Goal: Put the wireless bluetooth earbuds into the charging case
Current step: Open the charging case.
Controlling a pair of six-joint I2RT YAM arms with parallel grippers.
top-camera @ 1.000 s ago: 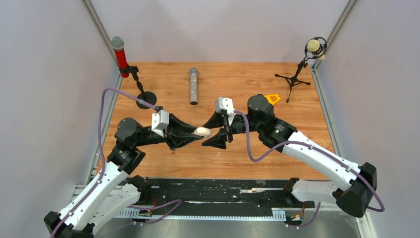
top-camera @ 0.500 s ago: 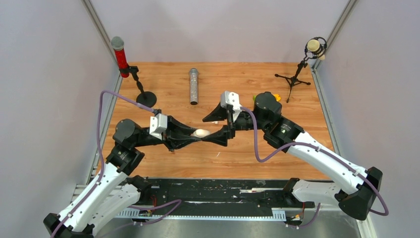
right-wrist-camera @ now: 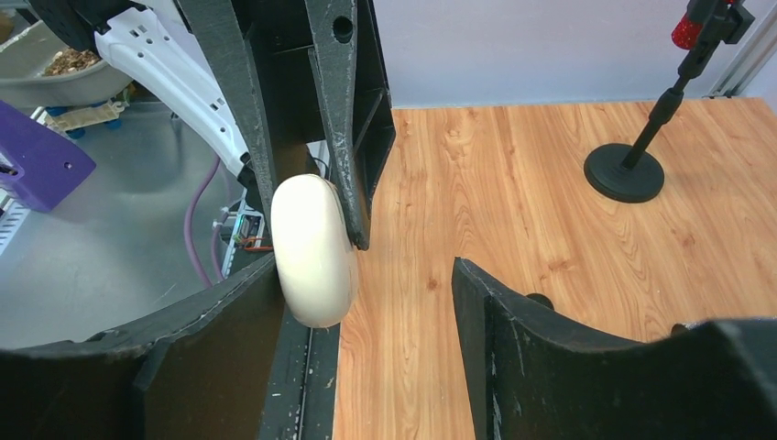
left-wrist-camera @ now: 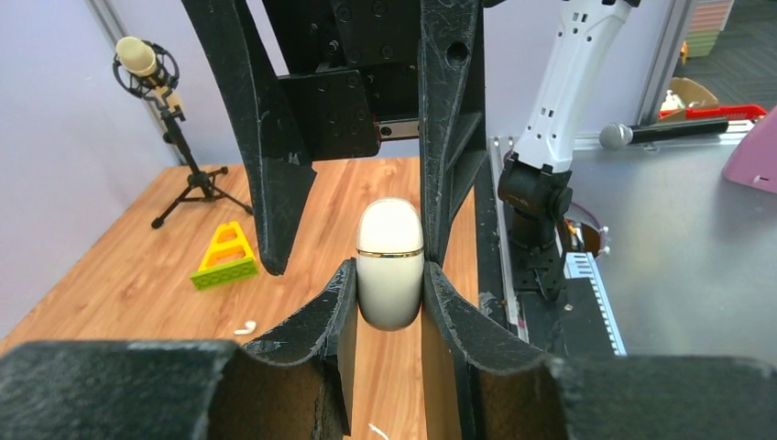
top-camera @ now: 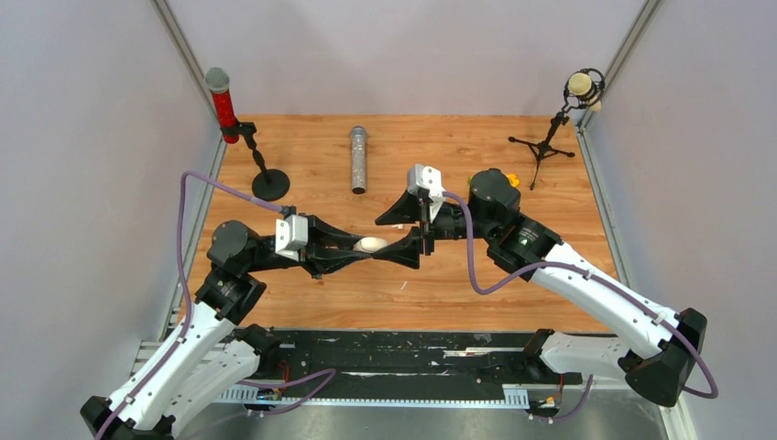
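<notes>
Top: your left pincer (top-camera: 367,247) clamps case (top-camera: 374,244) above mid table (top-camera: 302,156); right pincer (top-camera: 383,238) meets it head-on.
Left wrist: case (left-wrist-camera: 389,238) upright between the fingers; white speck (left-wrist-camera: 245,326) on table, too small to name.
Right wrist: your right pincer (right-wrist-camera: 365,275) wide, one finger touching case (right-wrist-camera: 314,247), other apart.
</notes>
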